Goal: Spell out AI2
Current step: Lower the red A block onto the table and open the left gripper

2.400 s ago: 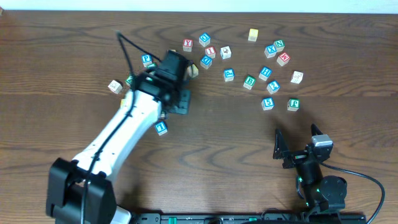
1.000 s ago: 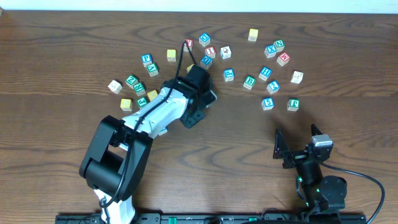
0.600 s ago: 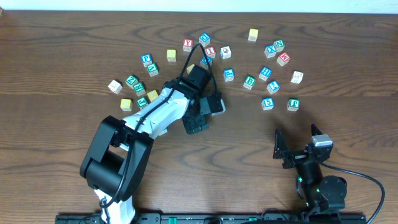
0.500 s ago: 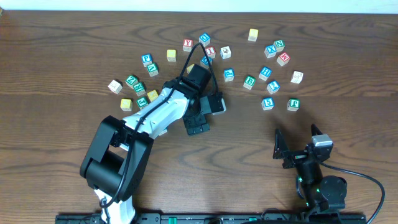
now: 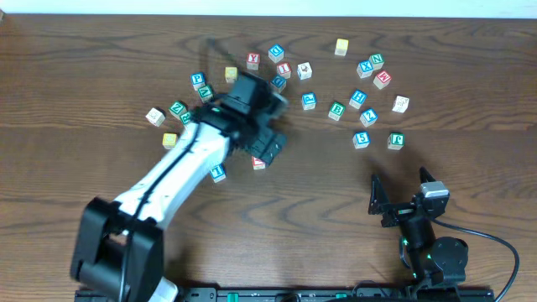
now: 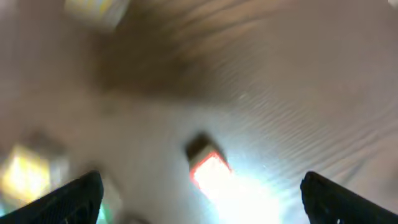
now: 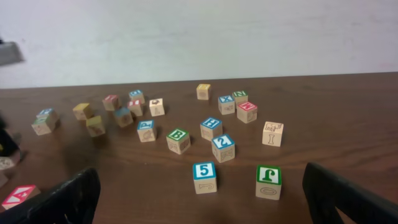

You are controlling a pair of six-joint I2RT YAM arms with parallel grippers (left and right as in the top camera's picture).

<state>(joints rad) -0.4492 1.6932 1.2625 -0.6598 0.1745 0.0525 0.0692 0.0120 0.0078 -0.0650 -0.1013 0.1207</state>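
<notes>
The left tool (image 6: 200,186) is seen with its fingers spread wide and nothing clamped between them, though the wrist view is badly smeared, so finer detail can't be made out. A red block (image 6: 211,169) lies on the table (image 5: 319,218) in the gap between those fingers, touched by neither as far as can be told. From overhead, the same red block (image 5: 258,162) is found right at the near edge of the left tool (image 5: 267,148), on the bare patch in front of the scattered pile. In the right wrist view the red block (image 7: 18,196) is read as an A, probably, though it's small and low in the corner. A blue block (image 5: 218,173) is parked a little to its left, close by the arm, and its marking can't be read here.

What matters for the coming move is that the 2 block (image 5: 368,117) sits well off to the right of the left tool, past a handful of other blocks, and much nearer the right tool (image 5: 401,197). That one is also held with its fingers wide apart and empty, low at the near edge of the table. In its own camera the 2 block (image 7: 222,147) is seen almost dead ahead, just behind the 5 block (image 7: 204,176). So the 2 is judged an easier fetch for the right arm, straight forward, while a long reach across the pile would be needed from the left.
</notes>
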